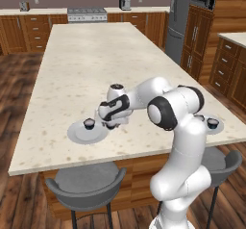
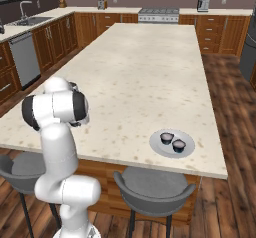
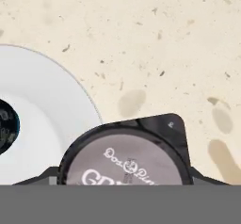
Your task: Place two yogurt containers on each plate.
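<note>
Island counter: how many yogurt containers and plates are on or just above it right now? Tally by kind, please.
Yogurt containers: 4 (two on the right plate, one on the left plate, one between the jaws)
Plates: 2 (left, right)
Total: 6

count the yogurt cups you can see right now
4: two on the right plate, at and; one on the left plate; one in the pincer beside it.
</note>
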Tool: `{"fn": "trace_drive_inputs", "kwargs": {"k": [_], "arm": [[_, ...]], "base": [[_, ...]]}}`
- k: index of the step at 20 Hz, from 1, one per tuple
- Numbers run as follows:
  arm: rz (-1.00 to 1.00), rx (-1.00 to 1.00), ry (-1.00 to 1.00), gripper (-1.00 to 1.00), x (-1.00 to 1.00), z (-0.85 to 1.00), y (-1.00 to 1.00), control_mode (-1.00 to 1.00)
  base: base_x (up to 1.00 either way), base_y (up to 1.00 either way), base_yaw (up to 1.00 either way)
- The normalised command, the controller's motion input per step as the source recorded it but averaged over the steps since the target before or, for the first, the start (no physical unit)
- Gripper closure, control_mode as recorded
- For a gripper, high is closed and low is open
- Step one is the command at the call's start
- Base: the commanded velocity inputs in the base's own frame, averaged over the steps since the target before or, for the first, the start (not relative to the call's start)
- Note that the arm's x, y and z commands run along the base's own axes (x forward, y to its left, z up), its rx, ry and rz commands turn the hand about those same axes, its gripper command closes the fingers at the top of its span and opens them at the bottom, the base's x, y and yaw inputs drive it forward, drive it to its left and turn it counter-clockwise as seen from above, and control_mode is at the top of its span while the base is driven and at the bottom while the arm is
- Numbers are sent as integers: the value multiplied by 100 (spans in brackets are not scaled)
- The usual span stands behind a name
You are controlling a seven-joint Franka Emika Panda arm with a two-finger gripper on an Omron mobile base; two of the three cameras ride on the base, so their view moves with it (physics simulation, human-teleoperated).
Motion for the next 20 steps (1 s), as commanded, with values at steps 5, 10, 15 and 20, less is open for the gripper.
{"fn": "trace_drive_inputs", "kwargs": {"k": [5, 10, 15, 20], "arm": [[15, 0, 10, 100, 0, 3, 58, -100], [14, 0, 15, 100, 0, 0, 40, -100], [8, 0, 3, 100, -2, 0, 25, -100], [2, 0, 0, -100, -12, -2, 18, -100]], "base": [[0, 0, 0], [0, 0, 0], [0, 0, 0], [0, 0, 0]]}}
